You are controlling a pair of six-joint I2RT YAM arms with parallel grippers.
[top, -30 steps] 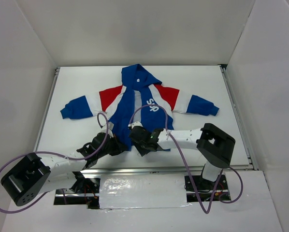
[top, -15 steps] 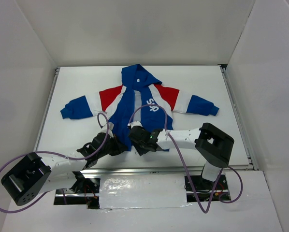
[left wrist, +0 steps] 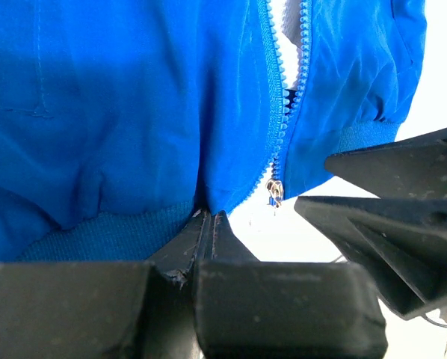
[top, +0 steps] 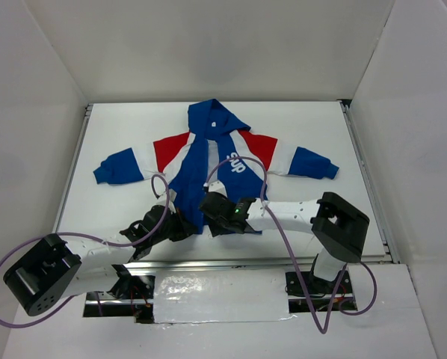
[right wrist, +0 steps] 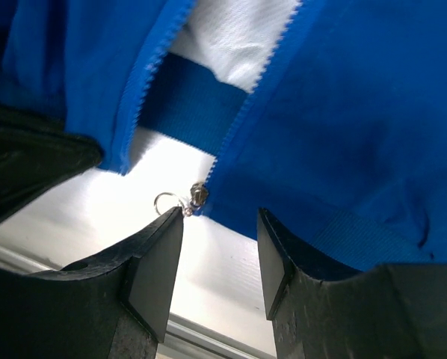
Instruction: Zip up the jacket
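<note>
The blue jacket (top: 216,153) with red and white shoulders lies flat, hood to the far side, front zipper unzipped. My left gripper (top: 182,224) is at the hem, left of the zipper. In the left wrist view its jaws (left wrist: 208,218) are shut on the ribbed hem (left wrist: 96,232). The metal zipper slider (left wrist: 274,191) hangs at the bottom of the right front edge. My right gripper (top: 213,212) is open at the hem. In its wrist view the gripper (right wrist: 220,224) sits just below the slider (right wrist: 199,194) and its ring pull (right wrist: 166,202), which touches the left fingertip (right wrist: 171,224).
The white table (top: 126,127) has a metal rail (top: 231,262) along its near edge, close under both grippers. White walls enclose the table on three sides. Purple cables (top: 242,161) loop over the jacket's lower part. The right gripper's fingers (left wrist: 403,224) show in the left wrist view.
My right gripper has risen slightly, and its cable loop has shifted. The left arm and the jacket have not moved.
</note>
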